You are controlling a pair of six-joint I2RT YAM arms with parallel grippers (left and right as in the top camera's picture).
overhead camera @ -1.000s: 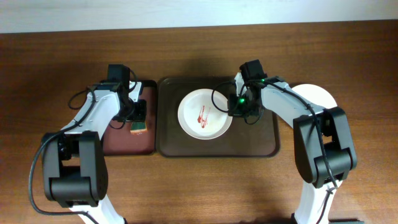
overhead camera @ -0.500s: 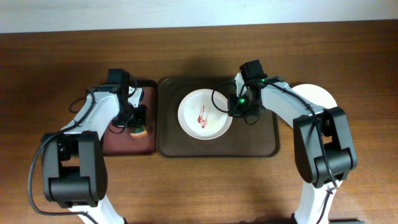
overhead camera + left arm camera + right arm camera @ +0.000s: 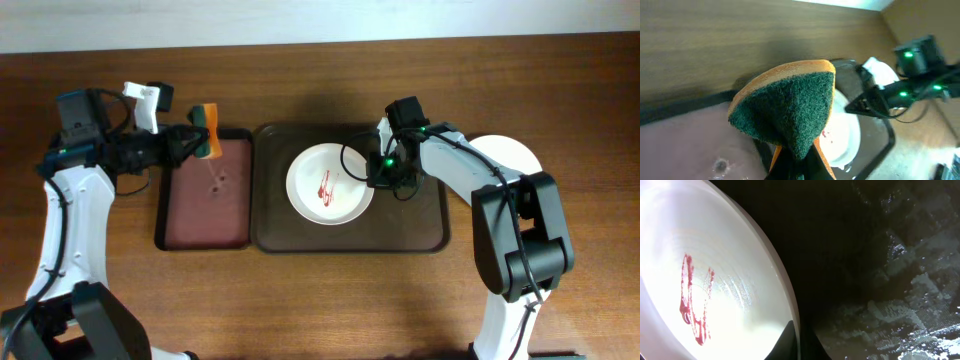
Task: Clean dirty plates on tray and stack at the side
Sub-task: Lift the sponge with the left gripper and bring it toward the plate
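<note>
A white plate (image 3: 330, 185) with a red smear (image 3: 692, 300) lies on the dark brown tray (image 3: 420, 225). My right gripper (image 3: 378, 170) is shut on the plate's right rim; in the right wrist view the fingers (image 3: 797, 342) pinch the rim of the plate (image 3: 725, 245). My left gripper (image 3: 192, 142) is shut on a green-and-orange sponge (image 3: 208, 143) and holds it in the air over the back edge of the maroon tray (image 3: 205, 205). In the left wrist view the sponge (image 3: 790, 107) fills the middle, above the fingers (image 3: 800, 167). Another white plate (image 3: 515, 155) lies on the table right of the brown tray.
The narrow black-rimmed maroon tray stands just left of the brown tray, with a small wet spot (image 3: 215, 183) on it. The right arm (image 3: 470, 170) crosses over the side plate. Bare wooden table (image 3: 320, 300) lies in front of both trays.
My left arm has lifted the sponge off the maroon tray and swung up and back to the left. The right gripper and the plate have not moved.
</note>
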